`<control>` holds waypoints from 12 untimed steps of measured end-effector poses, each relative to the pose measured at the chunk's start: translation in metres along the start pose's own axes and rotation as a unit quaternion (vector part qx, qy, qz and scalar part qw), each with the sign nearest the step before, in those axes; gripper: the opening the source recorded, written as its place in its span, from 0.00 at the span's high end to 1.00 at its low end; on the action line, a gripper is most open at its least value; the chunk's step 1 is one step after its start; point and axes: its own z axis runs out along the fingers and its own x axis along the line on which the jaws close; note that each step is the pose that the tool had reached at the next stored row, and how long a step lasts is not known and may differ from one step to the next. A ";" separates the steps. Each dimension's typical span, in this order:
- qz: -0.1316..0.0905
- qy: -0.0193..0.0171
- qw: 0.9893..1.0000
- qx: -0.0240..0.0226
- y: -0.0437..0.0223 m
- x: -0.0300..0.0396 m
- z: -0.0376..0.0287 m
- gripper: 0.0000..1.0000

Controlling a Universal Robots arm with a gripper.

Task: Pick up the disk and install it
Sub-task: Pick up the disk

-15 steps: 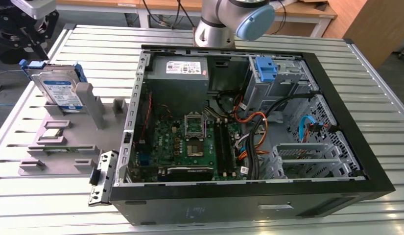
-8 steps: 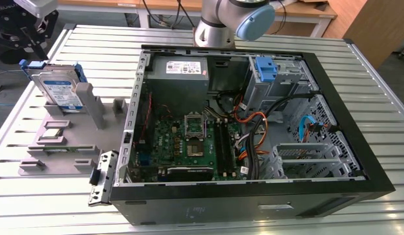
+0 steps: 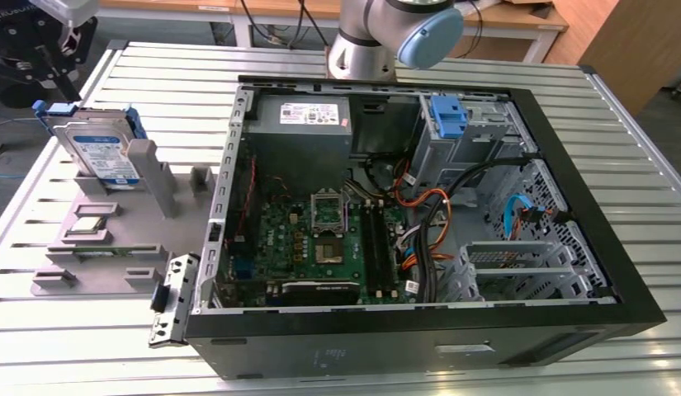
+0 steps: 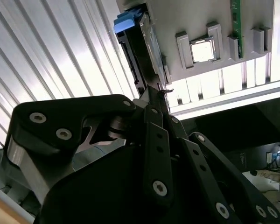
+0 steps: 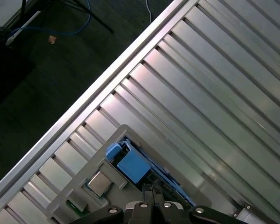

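Standing on edge in the grey fixture (image 3: 136,219) on your counter (image 3: 54,330), the disk (image 3: 98,150) sits to the exterior view's left of the open computer case (image 3: 428,346). In the second wrist view your claw (image 4: 159,93) hangs close by the disk's edge, beyond the blue end tab (image 4: 126,21), its fingers drawn together on nothing.

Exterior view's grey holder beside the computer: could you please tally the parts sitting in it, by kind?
Disk: 1
Processor chip: 1
Green board: 1
Total: 3
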 end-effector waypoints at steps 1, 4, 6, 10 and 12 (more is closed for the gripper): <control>-0.006 0.000 1.000 0.000 0.0000 0.0000 0.0000 0.90; -0.022 0.001 1.000 -0.001 0.0000 0.0000 0.0001 0.90; -0.034 0.002 0.999 -0.001 0.0000 0.0000 0.0001 0.90; -0.059 0.004 0.998 -0.002 0.0000 0.0000 0.0002 0.90; -0.072 0.005 0.997 -0.003 0.0000 0.0000 0.0002 0.90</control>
